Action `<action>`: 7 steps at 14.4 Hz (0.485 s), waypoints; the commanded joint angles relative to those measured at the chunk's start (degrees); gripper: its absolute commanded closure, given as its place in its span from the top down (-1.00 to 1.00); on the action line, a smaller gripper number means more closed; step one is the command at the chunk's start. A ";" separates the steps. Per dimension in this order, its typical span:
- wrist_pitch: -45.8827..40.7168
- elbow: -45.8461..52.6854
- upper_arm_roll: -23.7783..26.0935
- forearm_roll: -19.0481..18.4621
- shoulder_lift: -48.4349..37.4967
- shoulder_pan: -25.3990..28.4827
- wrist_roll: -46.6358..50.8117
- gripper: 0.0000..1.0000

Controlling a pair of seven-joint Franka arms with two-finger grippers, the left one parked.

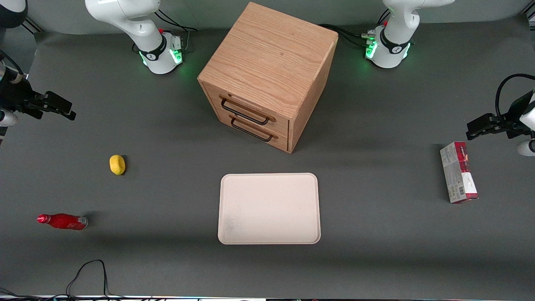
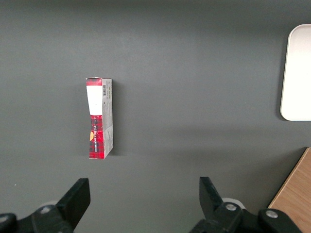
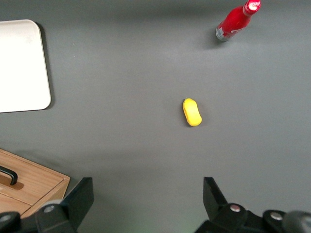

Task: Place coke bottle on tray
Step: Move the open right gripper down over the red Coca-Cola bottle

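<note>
The right arm is seen raised at the working arm's end of the dark grey surface [image 1: 167, 267], its white links rising from a base lit green. Its gripper [image 1: 56, 108] is held high above the surface, clear of every object, with nothing between the jaws; in the right wrist view the gripper [image 3: 148, 201] is shown with the jaws spread wide apart and only bare surface between them.

The coke bottle [image 1: 62, 221] is found standing upright on the surface toward the working arm's end, nearer to the front camera than the lemon [image 1: 117, 164], with its red cap pointing up. In the right wrist view the coke bottle [image 3: 237, 21] is seen with white lettering on its red body and a silvery base; the lettering cannot be read. The lemon [image 3: 192, 112] lies well apart from it.

The tray [image 1: 269, 179] is set flat at the middle of the surface, in front of the wooden drawer cabinet [image 1: 267, 71], well apart from the bottle; a faint grey smudge is visible on it. Two dark handles are carried on the cabinet's drawer fronts.

A red-and-grey carton [image 1: 458, 172] lies toward the parked arm's end; a barcode and small print are visible on it [image 2: 99, 118], but no words can be made out.
</note>
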 commanded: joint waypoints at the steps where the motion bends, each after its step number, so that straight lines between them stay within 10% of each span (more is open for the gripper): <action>1: -1.40 1.14 0.21 -1.43 -0.16 0.28 1.40 1.00; 7: -0.18 -0.62 -0.05 -4.05 0.63 -1.47 0.00 1.00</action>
